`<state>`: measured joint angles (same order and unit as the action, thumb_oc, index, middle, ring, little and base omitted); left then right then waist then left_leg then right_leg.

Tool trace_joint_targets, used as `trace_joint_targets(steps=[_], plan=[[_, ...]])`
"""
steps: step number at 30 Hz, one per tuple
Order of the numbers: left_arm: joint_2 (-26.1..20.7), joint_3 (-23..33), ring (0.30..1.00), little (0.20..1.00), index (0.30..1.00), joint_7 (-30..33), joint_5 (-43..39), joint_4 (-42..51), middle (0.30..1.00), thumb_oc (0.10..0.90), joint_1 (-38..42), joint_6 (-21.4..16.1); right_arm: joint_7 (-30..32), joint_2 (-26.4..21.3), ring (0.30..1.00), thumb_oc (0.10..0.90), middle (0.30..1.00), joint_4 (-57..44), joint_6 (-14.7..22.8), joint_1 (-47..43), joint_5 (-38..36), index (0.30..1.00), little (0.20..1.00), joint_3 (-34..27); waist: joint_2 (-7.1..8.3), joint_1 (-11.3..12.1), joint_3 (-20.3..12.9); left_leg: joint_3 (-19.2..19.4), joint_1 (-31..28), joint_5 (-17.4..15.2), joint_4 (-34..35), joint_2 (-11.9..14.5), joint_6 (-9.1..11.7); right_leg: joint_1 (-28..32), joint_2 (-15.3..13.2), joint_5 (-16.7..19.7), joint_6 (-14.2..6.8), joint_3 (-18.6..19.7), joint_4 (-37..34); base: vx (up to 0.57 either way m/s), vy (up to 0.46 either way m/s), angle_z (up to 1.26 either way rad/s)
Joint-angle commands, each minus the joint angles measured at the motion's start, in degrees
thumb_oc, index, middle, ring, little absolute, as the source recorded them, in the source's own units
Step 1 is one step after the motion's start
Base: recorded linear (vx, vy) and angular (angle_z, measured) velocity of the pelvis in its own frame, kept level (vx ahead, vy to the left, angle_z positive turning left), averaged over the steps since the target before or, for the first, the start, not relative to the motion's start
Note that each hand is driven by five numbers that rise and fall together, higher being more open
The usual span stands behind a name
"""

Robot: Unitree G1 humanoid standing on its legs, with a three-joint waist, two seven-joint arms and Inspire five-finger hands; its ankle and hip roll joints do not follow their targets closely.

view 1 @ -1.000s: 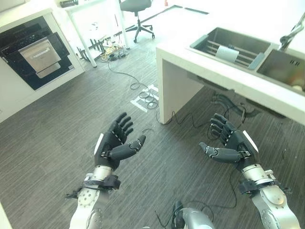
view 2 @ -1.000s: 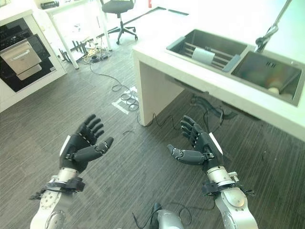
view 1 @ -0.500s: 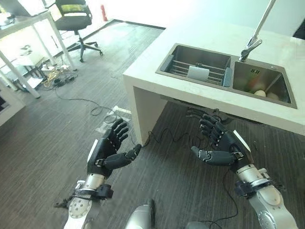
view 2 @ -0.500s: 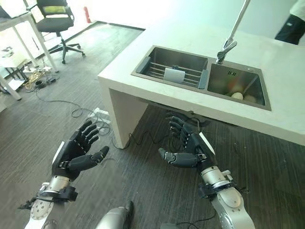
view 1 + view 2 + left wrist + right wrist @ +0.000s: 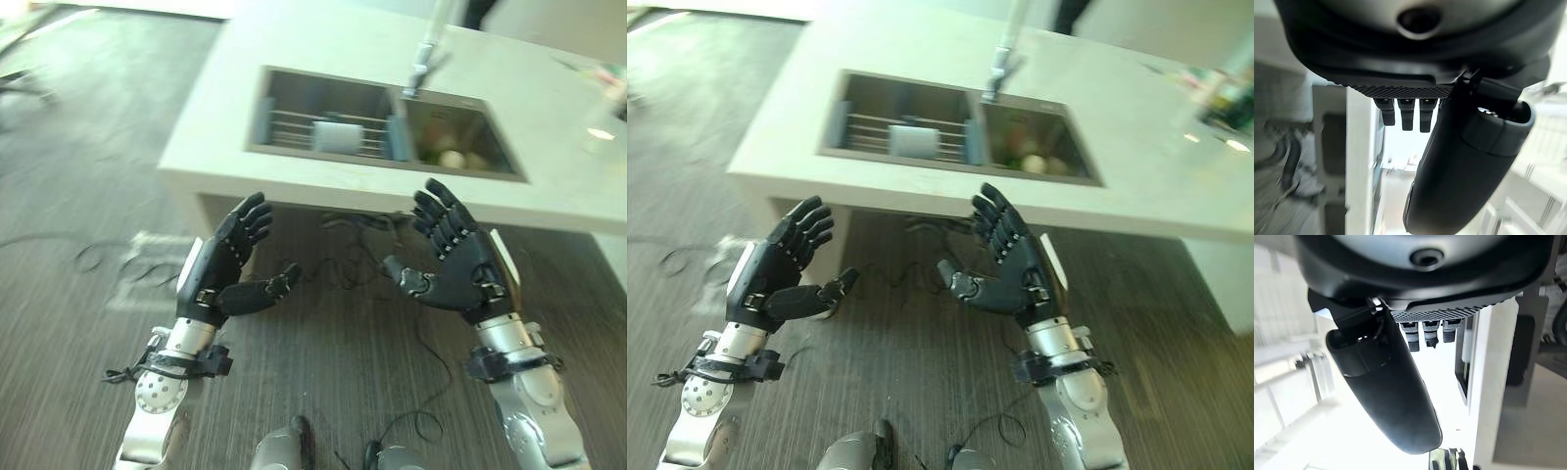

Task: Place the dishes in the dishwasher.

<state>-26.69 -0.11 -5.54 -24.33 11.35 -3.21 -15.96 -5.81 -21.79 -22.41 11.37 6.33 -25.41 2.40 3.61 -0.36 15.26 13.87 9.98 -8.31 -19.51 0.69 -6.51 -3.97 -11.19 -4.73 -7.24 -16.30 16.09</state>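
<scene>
Both hands hover over the floor in front of a white counter. My left hand is open, its fingers straight and its palm facing right. My right hand is open too, palm turned left, and it holds nothing. The counter carries a double steel sink. A wire rack with a pale cup lying on it fills the left basin. The right basin holds several pale round things. A tall tap stands behind the sink.
Dark wood-look flooring spreads around the counter. Loose cables lie on the floor under the counter's overhang. Some small items stand on the counter top at the far right.
The camera has swung right and nearer, so the sink counter now lies straight ahead. Both hands stay open and have moved, the right slightly up and the left slightly down, toward the counter edge.
</scene>
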Motion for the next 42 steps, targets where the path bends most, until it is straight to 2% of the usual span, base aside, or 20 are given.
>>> trace_joint_targets(steps=[1,3,5,8,13,14,16,17,19,20,21,22,23,25,26,27,29,31,36,42], plan=[[-0.42,1.64,0.9,0.9,0.9,-0.78,-1.69,9.51,0.9,0.8,2.89,-8.55,-0.11,-2.28,0.9,0.8,0.9,-2.72,6.81,-4.48,-0.62,0.9,0.9,-4.03,-1.52,0.06,-3.61,-4.85,-6.52,-7.34,2.32,-0.39,5.26,-7.5,-2.24,3.65,-2.75,1.77,1.1,0.19,-0.132,-0.51],[-0.08,1.99,0.9,0.9,0.9,-1.19,-2.11,10.23,0.9,0.8,2.89,-9.09,-0.75,-1.99,0.9,0.8,0.9,-3.41,7.34,-4.46,0.12,0.9,0.9,-4.0,-1.42,-0.65,-3.52,-3.98,-8.19,-8.62,2.32,-0.78,4.8,-11.22,-3.04,4.65,-3.3,2.71,1.1,0.25,-0.171,-0.6],[0.24,1.8,0.9,0.9,0.9,-1.58,-2.54,11.06,0.9,0.8,3.13,-10.26,-1.18,-2.21,0.9,0.8,0.9,-4.31,8.29,-4.33,1.02,0.9,0.9,-4.09,-1.52,-1.27,-3.53,-3.51,-10.2,-10.25,2.32,-1.15,4.08,-13.02,-2.37,4.6,-3.37,2.75,1.1,0.32,-0.204,-0.3],[0.74,1.91,0.9,0.9,0.9,-2.51,-3.8,11.95,0.9,0.8,4.06,-12.66,-1.32,-3.4,0.9,0.8,0.9,-5.41,9.4,-4.82,1.23,0.9,0.9,-5.38,-1.2,-2.25,-4.15,-2.96,-12.29,-11.62,2.32,-1.02,3.46,-12.35,-1.79,4.17,-3.08,3.05,1.1,0.28,-0.22,0.2],[1.8,1.09,0.9,0.9,0.9,-1.28,-5.82,13.31,0.9,0.8,6.19,-14.2,-1.11,-5.67,0.9,0.8,0.9,-6.2,8.02,-7.59,0.71,0.9,0.9,-6.46,-0.87,-3.68,-6.72,-1.97,-18.23,-13.6,2.32,1.58,4.96,-10.21,-0.74,3.07,-1.81,1.72,1.1,0.27,-0.21,0.3],[2.15,1.05,0.9,0.9,0.9,-0.97,-5.64,13.73,0.9,0.8,6.36,-14.54,-1.93,-5.88,0.9,0.8,0.9,-6.46,8.03,-7.71,0.22,0.9,0.9,-6.76,-0.97,-3.86,-7.23,-1.89,-19.23,-12.28,2.32,2.11,5.65,-9.86,-0.17,2.55,-1.14,1.5,1.1,0.33,-0.241,-0.09],[2.92,1.54,0.9,0.9,0.9,0.1,-5.35,15.05,0.9,0.8,5.95,-14.65,-4.65,-6.62,0.9,0.8,0.9,-7.78,7.58,-7.03,-1.46,0.9,0.9,-7.81,-1.23,-3.9,-8.21,-1.39,-21.28,-4.7,2.32,3.47,8.47,-8.67,1.39,0.67,0.59,1.0,1.1,0.36,-0.277,-0.05],[3.55,1.91,0.9,0.9,0.9,1.31,-5.28,15.71,0.9,0.8,5.29,-14.74,-6.7,-7.55,0.9,0.8,0.9,-8.92,7.2,-6.54,-2.21,0.9,0.9,-8.19,-0.47,-3.1,-8.61,-2.77,-22.91,2.86,-0.12,2.48,10.37,-7.25,2.45,-1.13,2.14,2.06,1.1,0.36,-0.282,0.0],[4.81,2.39,0.9,0.9,0.9,1.82,-5.0,16.61,0.9,0.8,4.01,-15.22,-9.73,-7.88,0.9,0.8,0.9,-9.84,7.49,-5.53,-3.24,0.9,0.9,-8.69,0.22,-1.85,-8.02,-5.65,-16.59,5.2,-11.83,0.35,11.29,-5.1,3.38,-2.52,3.57,3.6,1.1,0.25,-0.208,-0.25],[5.44,2.68,0.9,0.9,0.9,1.39,-4.84,17.0,0.9,0.8,3.53,-15.39,-10.63,-7.84,0.9,0.8,0.9,-10.5,7.64,-5.1,-3.03,0.9,0.9,-9.05,1.14,-1.1,-7.66,-5.7,-12.15,5.16,-15.28,-0.51,10.78,-4.24,2.93,-2.58,3.93,4.08,1.1,0.1,-0.1,-0.44],[5.54,2.73,0.9,0.9,0.9,1.22,-4.85,17.07,0.9,0.8,3.45,-15.4,-10.73,-7.8,0.9,0.8,0.9,-10.71,7.61,-4.97,-2.86,0.9,0.9,-9.12,1.22,-0.99,-7.69,-5.69,-11.04,4.82,-16.17,-0.46,10.61,-4.23,2.92,-2.62,3.95,4.07,1.1,0.1,-0.077,-0.75],[5.98,2.93,0.9,0.9,0.9,0.43,-4.95,17.25,0.9,0.8,3.28,-15.36,-10.52,-7.74,0.9,0.8,0.9,-11.05,7.64,-4.92,-2.27,0.9,0.9,-9.0,1.44,-0.3,-7.1,-6.06,-8.37,2.67,-16.36,-0.74,9.66,-3.29,3.14,-2.99,3.89,4.28,1.1,0.14,-0.021,-0.59],[6.14,3.3,0.9,0.9,0.9,-0.74,-5.35,17.8,0.9,0.8,3.02,-15.39,-9.9,-8.17,0.9,0.8,0.9,-11.22,7.61,-5.63,-2.09,0.9,0.9,-8.45,1.82,1.01,-6.29,-6.07,-6.62,-0.18,-11.5,-1.32,7.91,-2.16,3.45,-3.75,3.32,4.94,1.1,0.19,0.025,-0.63],[5.62,3.8,0.9,0.9,0.9,-1.41,-5.45,18.02,0.9,0.8,2.17,-17.15,-9.46,-8.58,0.9,0.8,0.9,-10.65,7.19,-8.01,-2.61,0.9,0.9,-7.06,1.34,2.28,-5.65,-6.36,-8.11,-1.05,2.32,-1.28,7.48,-1.69,4.71,-4.27,2.12,6.59,1.1,0.16,0.175,-0.44],[5.21,3.94,0.9,0.9,0.9,-1.46,-5.73,17.88,0.9,0.8,1.75,-18.3,-9.53,-8.28,0.9,0.8,0.9,-10.3,7.1,-8.88,-2.32,0.9,0.9,-6.12,-0.23,2.46,-5.55,-8.38,-4.91,-2.52,2.32,0.17,8.24,-1.4,6.55,-4.75,1.98,7.2,1.1,0.18,0.348,-0.67],[4.65,3.9,0.9,0.9,0.9,-1.88,-6.76,17.73,0.9,0.8,2.92,-18.82,-8.76,-7.87,0.9,0.8,0.9,-10.36,6.56,-9.43,-0.59,0.9,0.9,-5.31,-1.15,2.59,-6.36,-10.85,-4.54,-3.0,2.32,-0.46,8.37,-1.28,6.61,-5.28,1.75,7.69,1.1,0.16,0.293,-0.69],[4.31,3.41,0.9,0.9,0.9,-1.75,-6.78,17.69,0.9,0.8,4.26,-18.18,-7.31,-7.58,0.9,0.8,0.9,-11.09,6.27,-9.24,0.47,0.9,0.9,-4.82,-1.6,1.9,-7.21,-11.34,-4.24,-4.59,2.32,-0.11,8.18,-1.62,6.06,-5.4,1.26,6.95,1.1,0.12,0.21,-0.67],[4.04,3.34,0.9,0.9,0.9,-2.47,-7.03,17.93,0.9,0.8,4.95,-17.72,-7.27,-6.96,0.9,0.8,0.9,-11.87,6.71,-8.16,-0.11,0.9,0.9,-5.52,-1.79,1.2,-8.2,-10.39,-4.56,-5.32,2.32,0.46,8.24,-1.4,5.12,-5.43,0.68,5.51,1.1,0.09,0.129,-0.12],[3.11,2.67,0.9,0.9,0.9,-2.85,-7.98,17.36,0.9,0.8,7.64,-16.16,-5.22,-5.18,0.9,0.8,0.9,-12.94,7.34,-8.06,2.17,0.9,0.9,-5.81,-2.25,0.41,-8.88,-10.49,-5.34,-6.96,2.32,-0.18,7.27,-0.8,2.98,-5.01,-0.42,3.55,1.1,0.08,0.11,0.5],[3.19,2.68,0.9,0.9,0.9,-3.33,-8.6,17.01,0.9,0.8,7.55,-16.05,-4.74,-4.23,0.9,0.8,0.9,-12.26,7.69,-8.8,2.17,0.9,0.9,-5.3,-2.45,0.75,-8.89,-11.39,-5.05,-7.51,2.32,-0.91,6.24,-1.22,2.24,-4.73,-0.87,3.25,1.1,0.01,0.06,0.35]])
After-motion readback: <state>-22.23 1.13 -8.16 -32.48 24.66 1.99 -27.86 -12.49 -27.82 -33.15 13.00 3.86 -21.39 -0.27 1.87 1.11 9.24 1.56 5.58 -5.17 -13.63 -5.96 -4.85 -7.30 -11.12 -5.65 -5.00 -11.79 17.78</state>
